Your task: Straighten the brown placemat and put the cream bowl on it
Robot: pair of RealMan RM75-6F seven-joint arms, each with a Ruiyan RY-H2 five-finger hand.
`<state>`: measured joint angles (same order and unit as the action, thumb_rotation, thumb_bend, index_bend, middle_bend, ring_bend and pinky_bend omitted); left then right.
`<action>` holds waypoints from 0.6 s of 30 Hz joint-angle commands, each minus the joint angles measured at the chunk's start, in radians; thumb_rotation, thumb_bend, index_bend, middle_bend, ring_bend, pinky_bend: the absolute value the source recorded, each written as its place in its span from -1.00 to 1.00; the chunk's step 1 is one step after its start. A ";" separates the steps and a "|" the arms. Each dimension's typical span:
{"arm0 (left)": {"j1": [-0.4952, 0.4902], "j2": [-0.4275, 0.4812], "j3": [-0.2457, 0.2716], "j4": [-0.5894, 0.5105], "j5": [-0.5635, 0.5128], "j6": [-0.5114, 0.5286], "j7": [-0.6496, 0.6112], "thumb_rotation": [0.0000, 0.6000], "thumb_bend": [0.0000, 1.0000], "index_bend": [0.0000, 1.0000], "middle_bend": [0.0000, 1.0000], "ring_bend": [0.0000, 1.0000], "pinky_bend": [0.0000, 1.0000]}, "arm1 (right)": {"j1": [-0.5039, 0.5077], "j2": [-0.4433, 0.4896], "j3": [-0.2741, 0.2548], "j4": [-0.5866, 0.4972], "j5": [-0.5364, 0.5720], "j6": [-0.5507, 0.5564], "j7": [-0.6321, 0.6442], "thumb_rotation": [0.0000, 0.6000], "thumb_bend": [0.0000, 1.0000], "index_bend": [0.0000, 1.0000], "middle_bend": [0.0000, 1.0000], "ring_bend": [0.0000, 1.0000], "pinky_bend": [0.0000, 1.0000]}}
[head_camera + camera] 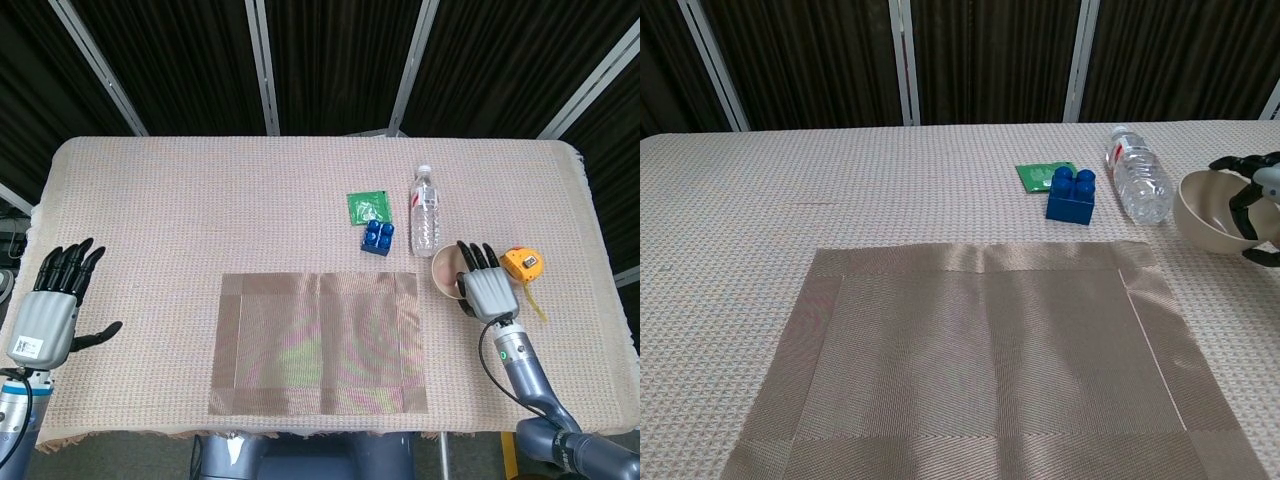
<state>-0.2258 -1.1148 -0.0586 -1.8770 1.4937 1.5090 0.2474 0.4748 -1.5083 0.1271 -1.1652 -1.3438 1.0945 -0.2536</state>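
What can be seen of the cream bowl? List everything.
The cream bowl is a small, round, plain bowl, smooth and matte like ceramic or plastic, with nothing visible inside. It is tilted, its opening turned toward the right hand, whose fingers curl over the rim and into it. It is at the table's right side, just right of the lying water bottle, left of the yellow tape measure, and off the brown placemat, near its far right corner.

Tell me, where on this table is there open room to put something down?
The brown placemat lies bare. So does the cloth from the left hand across to the green packet. It is crowded on the right: blue block, water bottle, cream bowl in the right hand, yellow tape measure.
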 commanded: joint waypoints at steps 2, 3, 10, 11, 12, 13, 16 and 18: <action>0.000 0.003 0.001 -0.004 0.006 -0.003 -0.007 1.00 -1.00 -1.00 -1.00 -1.00 -1.00 | -0.039 0.081 -0.049 -0.106 -0.124 0.129 0.002 1.00 -0.35 0.53 -1.00 -1.00 -1.00; 0.000 0.004 0.001 -0.005 0.008 -0.005 -0.009 1.00 -1.00 -1.00 -1.00 -1.00 -1.00 | -0.046 0.104 -0.063 -0.142 -0.159 0.159 -0.012 1.00 -0.35 0.53 -1.00 -1.00 -1.00; 0.001 0.011 0.008 -0.012 0.023 -0.014 -0.024 1.00 -1.00 -1.00 -1.00 -1.00 -1.00 | -0.023 0.206 -0.124 -0.364 -0.311 0.173 -0.142 1.00 -0.35 0.53 -1.00 -1.00 -1.00; 0.001 0.011 0.008 -0.013 0.025 -0.015 -0.025 1.00 -1.00 -1.00 -1.00 -1.00 -1.00 | -0.014 0.211 -0.128 -0.384 -0.320 0.159 -0.158 1.00 -0.35 0.53 -1.00 -1.00 -1.00; 0.001 0.012 0.009 -0.013 0.026 -0.017 -0.026 1.00 -1.00 -1.00 -1.00 -1.00 -1.00 | -0.006 0.215 -0.130 -0.402 -0.325 0.145 -0.175 1.00 -0.35 0.53 -1.00 -1.00 -1.00; 0.001 0.013 0.009 -0.013 0.027 -0.018 -0.028 1.00 -1.00 -1.00 -1.00 -1.00 -1.00 | 0.004 0.217 -0.131 -0.421 -0.331 0.127 -0.192 1.00 -0.35 0.53 -1.00 -1.00 -1.00; 0.001 0.016 0.009 -0.009 0.025 -0.024 -0.037 1.00 -1.00 -1.00 -1.00 -1.00 -1.00 | 0.059 0.212 -0.117 -0.498 -0.322 0.028 -0.271 1.00 -0.35 0.53 -1.00 -1.00 -1.00; 0.001 0.017 0.009 -0.007 0.022 -0.027 -0.040 1.00 -1.00 -1.00 -1.00 -1.00 -1.00 | 0.077 0.204 -0.108 -0.519 -0.304 -0.010 -0.298 1.00 -0.35 0.52 -1.00 -1.00 -1.00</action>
<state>-0.2247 -1.0986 -0.0495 -1.8849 1.5170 1.4829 0.2080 0.5062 -1.3040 0.0109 -1.6265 -1.6585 1.1589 -0.4889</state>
